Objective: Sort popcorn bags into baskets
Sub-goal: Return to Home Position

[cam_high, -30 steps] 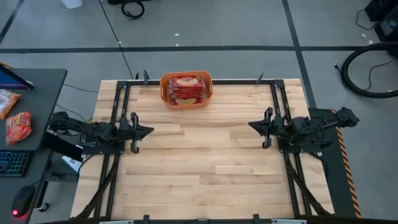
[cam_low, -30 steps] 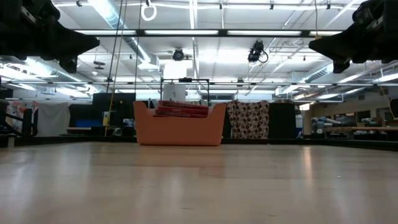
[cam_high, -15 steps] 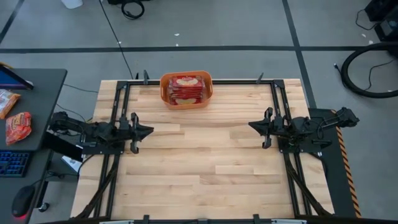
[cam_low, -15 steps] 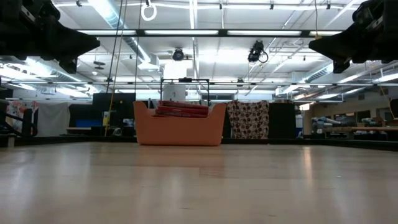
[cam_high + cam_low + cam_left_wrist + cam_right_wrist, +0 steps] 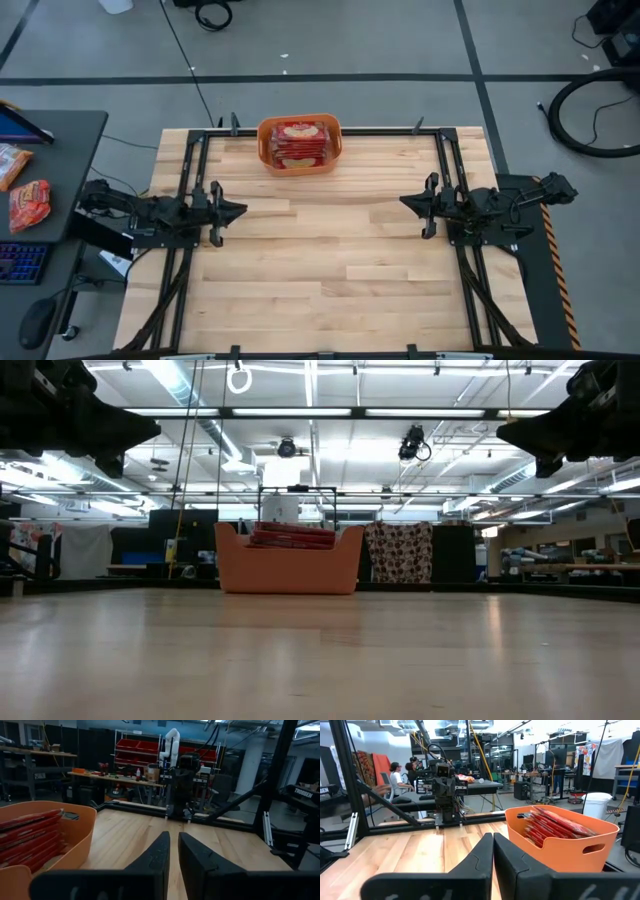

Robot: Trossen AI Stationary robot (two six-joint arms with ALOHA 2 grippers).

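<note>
The orange basket (image 5: 300,143) stands at the table's far edge, in the middle. Several red popcorn bags (image 5: 298,140) lie stacked inside it, reaching about its rim (image 5: 292,538). The basket shows also in the left wrist view (image 5: 45,845) and the right wrist view (image 5: 560,840). My left gripper (image 5: 238,210) hovers above the table's left side, empty, its fingers a narrow gap apart (image 5: 173,851). My right gripper (image 5: 406,202) hovers above the right side, empty, its fingers together (image 5: 493,851). Both point toward the table's middle.
A black frame (image 5: 320,131) runs along the table's edges. Bare wood (image 5: 320,250) lies between the two arms. Left of the table stands a desk with snack packets (image 5: 28,204) and a keyboard. People sit in the room beyond (image 5: 395,772).
</note>
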